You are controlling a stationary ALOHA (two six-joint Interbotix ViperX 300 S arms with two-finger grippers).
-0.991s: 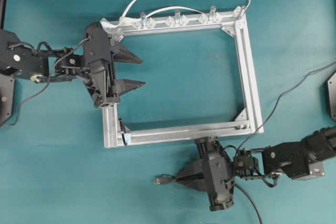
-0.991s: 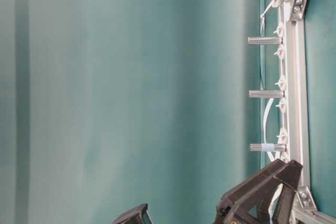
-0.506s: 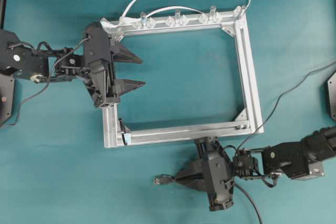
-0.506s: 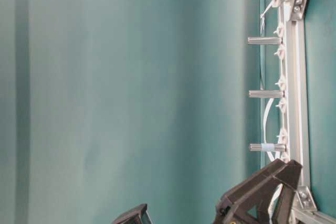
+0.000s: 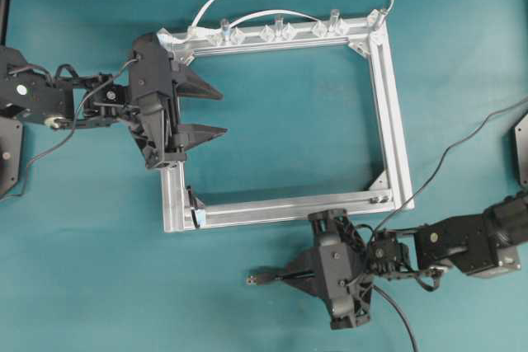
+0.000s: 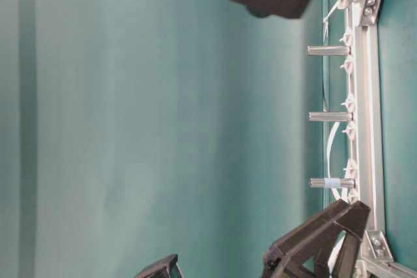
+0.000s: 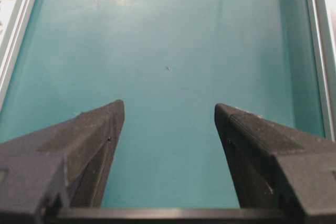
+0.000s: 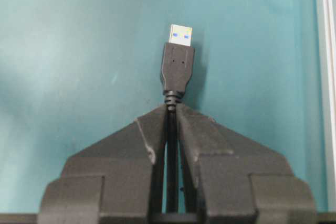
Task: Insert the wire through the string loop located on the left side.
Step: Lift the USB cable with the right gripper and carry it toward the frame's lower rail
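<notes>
The right gripper [image 8: 171,109] is clamping the wire [image 8: 176,72] just behind its USB plug, near the aluminium frame [image 5: 388,105]. The left gripper [image 5: 216,110] is hovering wide, holding nothing.

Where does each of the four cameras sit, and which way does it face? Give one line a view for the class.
Overhead: looks straight down on the aluminium frame, left gripper and right gripper.
Table-level: low, picture turned sideways, along the frame's post rail; open gripper fingers at bottom.
Left wrist: above its spread fingers, facing mat inside the frame.
Right wrist: behind fingers shut on the wire.
Shared: overhead and right wrist both show the plug.
</notes>
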